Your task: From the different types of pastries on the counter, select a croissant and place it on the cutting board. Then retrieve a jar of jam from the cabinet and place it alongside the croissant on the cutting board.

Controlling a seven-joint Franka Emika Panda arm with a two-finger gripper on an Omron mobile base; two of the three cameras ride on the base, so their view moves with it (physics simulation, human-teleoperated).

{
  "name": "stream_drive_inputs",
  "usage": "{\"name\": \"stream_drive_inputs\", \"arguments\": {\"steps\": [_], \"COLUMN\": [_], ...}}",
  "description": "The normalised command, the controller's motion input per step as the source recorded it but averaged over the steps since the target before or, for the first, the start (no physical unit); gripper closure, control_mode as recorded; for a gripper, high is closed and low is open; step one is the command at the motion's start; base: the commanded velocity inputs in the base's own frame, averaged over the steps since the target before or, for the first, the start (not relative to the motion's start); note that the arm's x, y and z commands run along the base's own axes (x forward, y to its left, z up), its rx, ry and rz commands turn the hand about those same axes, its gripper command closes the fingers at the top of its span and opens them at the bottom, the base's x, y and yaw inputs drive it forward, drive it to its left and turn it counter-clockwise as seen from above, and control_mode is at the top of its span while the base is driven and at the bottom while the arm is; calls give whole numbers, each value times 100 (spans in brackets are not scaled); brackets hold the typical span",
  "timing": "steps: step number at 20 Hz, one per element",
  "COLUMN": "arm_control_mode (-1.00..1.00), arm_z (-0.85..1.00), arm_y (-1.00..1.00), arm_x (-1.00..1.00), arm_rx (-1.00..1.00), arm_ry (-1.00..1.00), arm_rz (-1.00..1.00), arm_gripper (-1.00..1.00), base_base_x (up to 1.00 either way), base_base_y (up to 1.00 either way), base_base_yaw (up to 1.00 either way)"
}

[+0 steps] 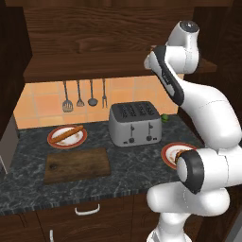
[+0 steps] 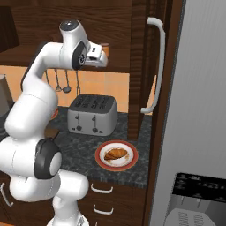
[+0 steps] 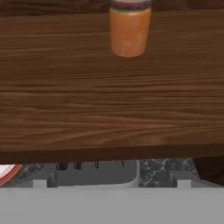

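Observation:
The orange jar of jam [image 3: 129,29] stands on the cabinet's thick plank shelf [image 3: 109,100], ahead of my gripper [image 3: 111,183] and a little right of its middle. The fingertips [image 3: 39,183] are wide apart with nothing between them, so the gripper is open, apart from the jar. My hand [image 2: 98,56] is raised to shelf height. The croissant [image 2: 115,154] lies on a red-rimmed plate [image 2: 100,158] at the counter's right end. The dark cutting board [image 1: 77,164] lies flat at the front left with nothing on it. The bread stick [image 1: 67,133] rests on another plate.
A silver toaster [image 1: 134,124] stands mid-counter below the shelf. Utensils [image 1: 79,94] hang on the tiled wall. A tall grey fridge [image 2: 198,110] closes off the right side. A small green object [image 1: 165,118] sits just right of the toaster.

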Motion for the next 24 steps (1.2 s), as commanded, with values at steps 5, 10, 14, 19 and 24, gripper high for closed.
{"name": "stream_drive_inputs", "arguments": {"steps": [5, 10, 14, 19, 24], "arm_control_mode": [-100, -100, -100, -100, -100], "arm_z": [47, 0, 21, 18, -2], "arm_y": [-39, 0, 0, -2, 0], "arm_x": [16, 19, 33, 30, 50], "arm_rx": [0, 0, 0, 0, 0], "arm_ry": [-19, 0, -11, -4, -2], "arm_rz": [-6, 0, 0, 0, 0], "arm_gripper": [-100, -100, -100, -100, -100], "base_base_x": [0, 0, 0, 0, 0], "base_base_y": [0, 0, 0, 0, 0], "base_base_yaw": [0, 0, 0, 0, 0]}}
